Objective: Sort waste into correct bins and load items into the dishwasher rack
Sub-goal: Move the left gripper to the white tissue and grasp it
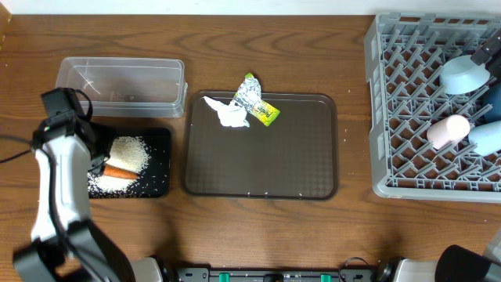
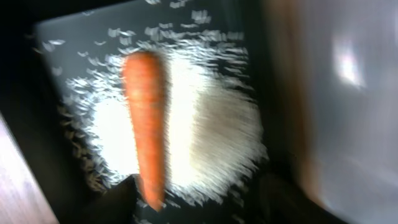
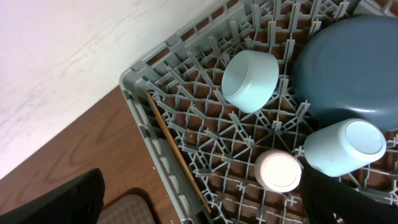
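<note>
Squarely on rice (image 2: 211,143), orange carrot (image 2: 144,124)

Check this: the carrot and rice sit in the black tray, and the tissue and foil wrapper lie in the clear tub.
Wrong on one point. The tissue and foil wrapper lie at the far rim of the brown serving tray, not in the clear tub; the overhead view shows it. The carrot and rice are in the black tray.
</note>
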Controlling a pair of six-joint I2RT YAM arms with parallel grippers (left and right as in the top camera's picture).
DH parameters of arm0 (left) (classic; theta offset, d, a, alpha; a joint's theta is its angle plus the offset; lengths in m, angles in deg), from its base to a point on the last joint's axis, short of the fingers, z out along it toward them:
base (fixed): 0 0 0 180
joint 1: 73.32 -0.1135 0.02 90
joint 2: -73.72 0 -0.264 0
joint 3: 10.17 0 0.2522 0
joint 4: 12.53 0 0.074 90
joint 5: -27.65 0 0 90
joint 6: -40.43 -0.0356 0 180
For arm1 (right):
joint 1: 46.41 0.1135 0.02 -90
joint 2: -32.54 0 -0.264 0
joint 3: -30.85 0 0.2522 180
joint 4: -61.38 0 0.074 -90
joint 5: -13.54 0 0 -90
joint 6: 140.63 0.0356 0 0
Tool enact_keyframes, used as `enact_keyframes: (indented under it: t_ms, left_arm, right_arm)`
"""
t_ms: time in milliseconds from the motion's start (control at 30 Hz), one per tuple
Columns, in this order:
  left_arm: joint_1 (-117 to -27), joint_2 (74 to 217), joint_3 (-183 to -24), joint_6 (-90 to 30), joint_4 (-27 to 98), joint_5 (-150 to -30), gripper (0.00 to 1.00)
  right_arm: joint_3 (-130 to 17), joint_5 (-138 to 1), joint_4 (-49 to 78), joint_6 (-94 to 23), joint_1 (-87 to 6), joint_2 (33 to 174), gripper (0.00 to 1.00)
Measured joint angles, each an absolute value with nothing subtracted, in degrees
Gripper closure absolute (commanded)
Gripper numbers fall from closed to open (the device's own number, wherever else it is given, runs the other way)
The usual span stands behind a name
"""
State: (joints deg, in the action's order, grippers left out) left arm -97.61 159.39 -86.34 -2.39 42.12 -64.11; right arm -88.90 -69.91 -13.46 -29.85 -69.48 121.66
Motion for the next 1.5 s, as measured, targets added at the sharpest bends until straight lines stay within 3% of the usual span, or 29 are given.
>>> enact_keyframes:
  t_ms: [167, 367, 567, 700, 1267, 1367, 1500]
  left_arm:
    - [-93.96, 152.13, -86.47, -6.5, 38.36, -74.38, 0.02]
    - [-78.51, 150.82, -90.01, -12.42, 38.88, -79.78, 0.02]
    - [-60.58, 157.07, -102.25, -16.01, 43.43, -73.72, 0.02]
    - [-53.74, 166.05, -112.66, -17.51, 47.69, -68.02, 0.01]
    - [-52.43, 195.87, -118.8, -17.91, 45.72, -59.71, 0.03]
    - [-52.43, 198.01, -118.8, -17.51, 46.05, -59.52, 0.07]
    - [-52.43, 199.58, -118.8, -15.94, 46.73, -59.34, 0.24]
  right_arm:
    - [-88.9, -69.91, -13.46, -29.83, -69.48, 121.66, 0.01]
    - [-88.9, -69.91, -13.43, -29.85, -69.48, 121.66, 0.01]
    - [-88.9, -69.91, -13.46, -29.83, -69.48, 121.66, 0.01]
    - [-88.9, -69.91, -13.46, -29.83, -69.48, 121.66, 0.01]
    - [-88.9, -69.91, -13.43, -29.83, -69.48, 121.66, 0.01]
    - [-88.9, -69.91, -13.46, -29.83, -69.48, 121.66, 0.01]
    - [-88.9, -69.93, -13.46, -29.83, -69.48, 121.66, 0.01]
